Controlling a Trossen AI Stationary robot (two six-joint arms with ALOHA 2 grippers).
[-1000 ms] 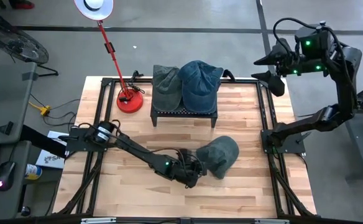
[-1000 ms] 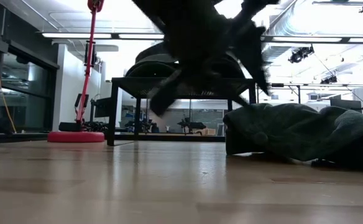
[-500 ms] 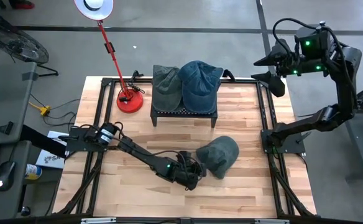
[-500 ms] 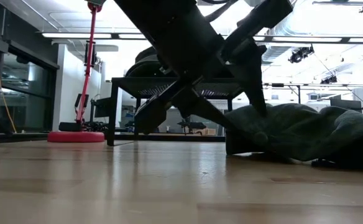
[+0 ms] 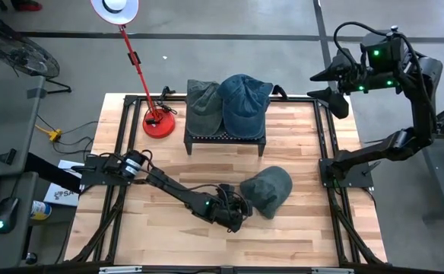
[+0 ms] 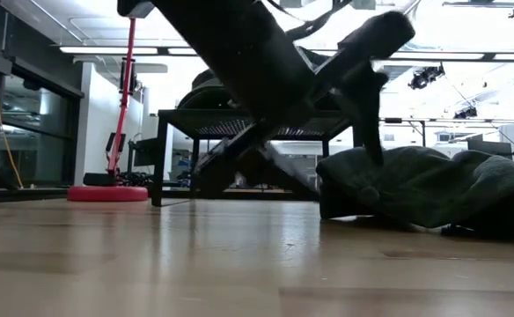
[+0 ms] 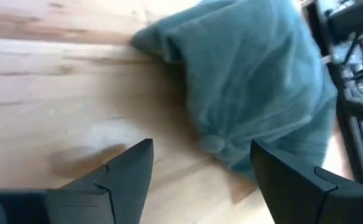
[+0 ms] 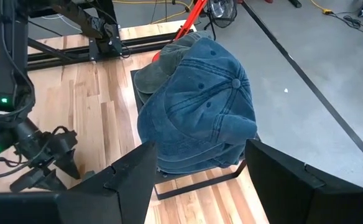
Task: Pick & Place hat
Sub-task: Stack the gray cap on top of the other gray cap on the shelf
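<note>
Pale wooden bench, planks running side to side, edged by a black metal frame. Resting directly on it: a green hat lying loose toward the front right (crown crumpled against the boards); a low black rack at the back centre, carrying a blue cap and an olive cap side by side; a red lamp base at the back left, just beside the rack.

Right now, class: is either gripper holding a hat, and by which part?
Nothing is held. The left gripper is open beside the green hat; the right gripper waits open, off the table.
</note>
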